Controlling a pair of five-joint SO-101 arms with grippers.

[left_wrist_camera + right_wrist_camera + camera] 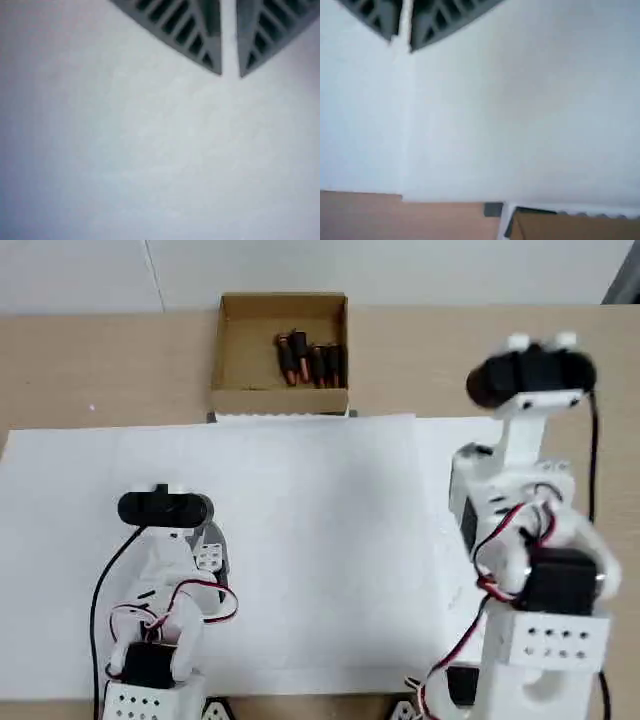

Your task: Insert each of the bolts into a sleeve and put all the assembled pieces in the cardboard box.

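White paper sheet (300, 540) covers table (100, 350). Cardboard box (245, 350), at 12 o'clock, holds assembled pieces (310, 362). Left gripper (231, 74) and right gripper (400, 41) are clenched over the paper.

An open, shallow cardboard box (232, 350) sits on the far side of the table from me, just beyond the white paper sheet (300, 540). Inside it, toward the right wall, lie the assembled pieces (310, 360). They are a tight cluster of dark sleeves with coppery bolts showing, lying flat, side by side and touching. I cannot count them exactly.
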